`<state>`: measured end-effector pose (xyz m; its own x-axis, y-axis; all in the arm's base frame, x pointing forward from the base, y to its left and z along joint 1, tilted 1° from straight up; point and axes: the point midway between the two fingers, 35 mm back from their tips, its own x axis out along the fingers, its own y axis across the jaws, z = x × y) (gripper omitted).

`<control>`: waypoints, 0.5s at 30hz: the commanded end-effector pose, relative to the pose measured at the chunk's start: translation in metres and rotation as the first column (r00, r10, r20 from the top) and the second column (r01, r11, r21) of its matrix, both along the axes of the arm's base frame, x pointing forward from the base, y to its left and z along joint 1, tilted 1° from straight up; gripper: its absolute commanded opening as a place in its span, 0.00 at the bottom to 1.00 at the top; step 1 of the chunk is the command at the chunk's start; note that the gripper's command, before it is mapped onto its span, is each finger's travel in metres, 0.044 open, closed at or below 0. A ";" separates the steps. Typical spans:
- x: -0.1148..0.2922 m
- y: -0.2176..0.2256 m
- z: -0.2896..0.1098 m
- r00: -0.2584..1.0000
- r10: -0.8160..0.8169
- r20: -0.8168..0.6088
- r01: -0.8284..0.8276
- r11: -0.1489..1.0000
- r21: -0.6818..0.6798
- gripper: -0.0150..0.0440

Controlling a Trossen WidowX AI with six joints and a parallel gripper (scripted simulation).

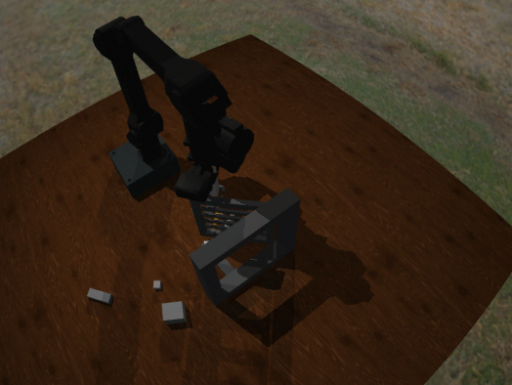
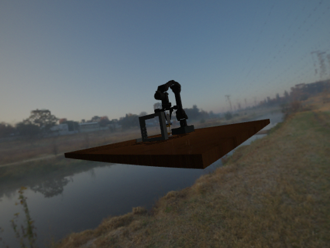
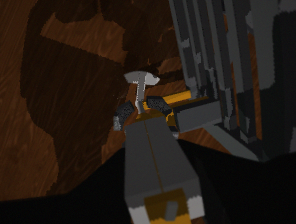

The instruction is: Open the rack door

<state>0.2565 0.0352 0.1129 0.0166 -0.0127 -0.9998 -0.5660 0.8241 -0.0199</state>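
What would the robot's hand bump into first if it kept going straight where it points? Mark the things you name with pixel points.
Likely the brown table top [image 1: 342,161] [image 2: 132,151] [image 3: 75,125] below, since the hand [image 3: 151,151] seems to point down, shut on the door's handle [image 3: 141,90]; depth is unclear.

Counter [image 1: 371,161] [image 2: 132,160] [image 3: 85,175]: far corner shown; left, right and near corners cut off, top view. Door [image 1: 197,219] [image 3: 215,55]: partly hidden behind the frame [image 1: 293,220] [image 2: 164,126], top view; bars cut off above, wrist view. Gripper [image 1: 197,185] [image 2: 168,111] [image 3: 151,151]: fingers too small to tell, exterior view.
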 end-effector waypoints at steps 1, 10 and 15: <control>0.000 0.004 0.000 0.997 -0.078 0.012 0.078 0.997 -0.003 0.29; -0.005 0.021 -0.001 0.980 -0.201 0.013 0.201 0.980 0.002 0.29; -0.007 0.031 -0.001 0.964 -0.267 0.013 0.267 0.964 0.005 0.29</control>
<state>0.2482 0.0639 0.1121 0.0200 -0.0097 -0.9998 -0.3837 0.9233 -0.0166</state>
